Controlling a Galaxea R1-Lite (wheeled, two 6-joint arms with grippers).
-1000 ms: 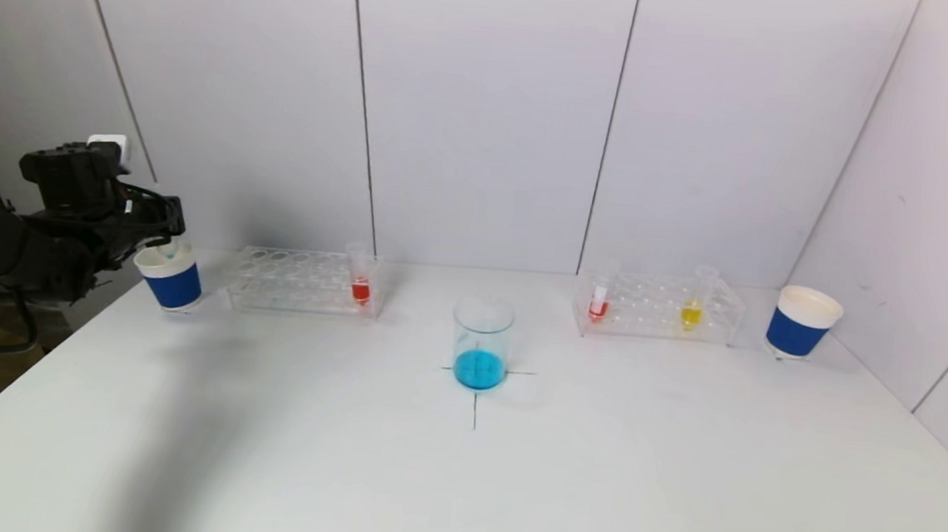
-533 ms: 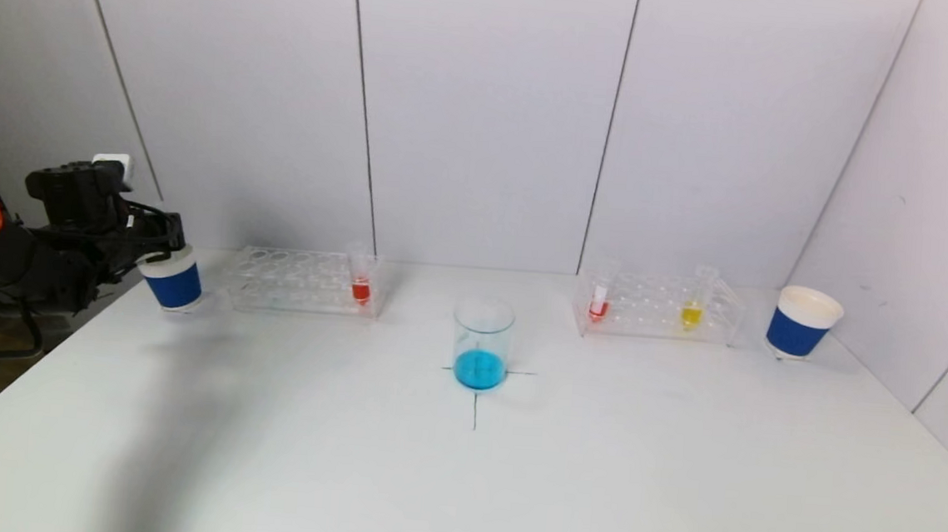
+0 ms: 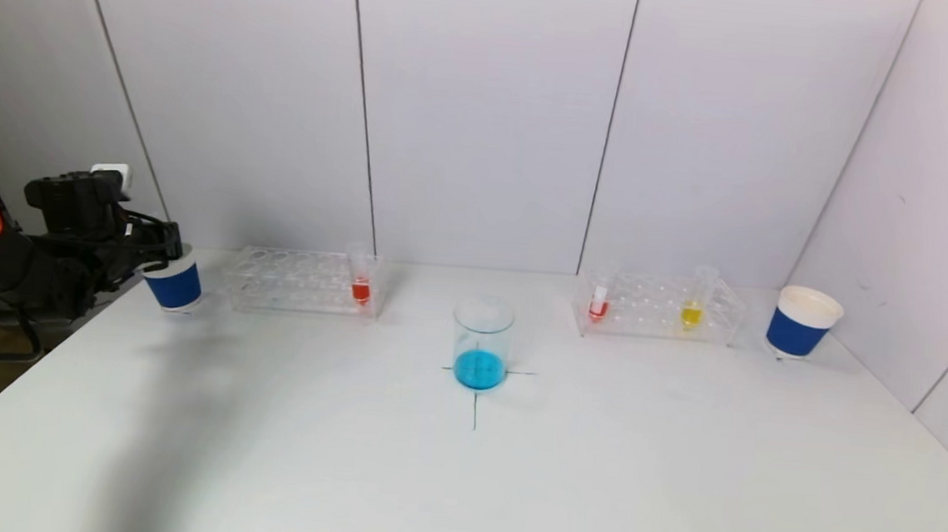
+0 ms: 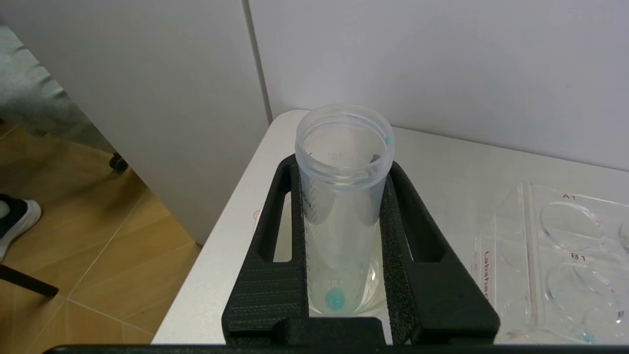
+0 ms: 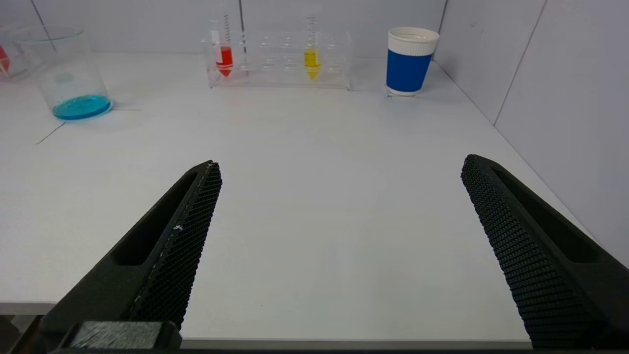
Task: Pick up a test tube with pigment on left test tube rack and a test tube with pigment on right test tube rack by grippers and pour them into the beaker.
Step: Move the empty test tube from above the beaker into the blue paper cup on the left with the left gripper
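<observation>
The left gripper [image 4: 344, 275] pinches an emptied test tube [image 4: 342, 196] between its two black fingers [image 4: 268, 280], holding it upright with its lower end down inside the left paper cup [image 3: 174, 280] at the table's far left corner. A trace of blue pigment sits at the tube's tip, and its open mouth faces up. In the head view the left gripper [image 3: 160, 242] hangs directly over that blue-banded cup, the arm reaching in from beyond the table's left edge.

Just beside the cup stands the left test tube rack [image 3: 302, 281], clear plastic, with one tube of red pigment [image 3: 361, 283] upright at its end nearest the centre. The beaker [image 3: 482, 343] stands at the middle of the white table [image 3: 459, 482] on a drawn cross, with blue liquid in its bottom.

The right gripper [image 5: 339, 206] is spread wide and holds nothing, poised at the near edge of the table on the right side; it does not show in the head view. Well ahead of it the right test tube rack [image 3: 659, 306] holds a red tube [image 3: 598, 301] and a yellow tube [image 3: 692, 306], both upright. A second blue-banded paper cup [image 3: 802, 322] stands just beyond that rack, near the right wall.
</observation>
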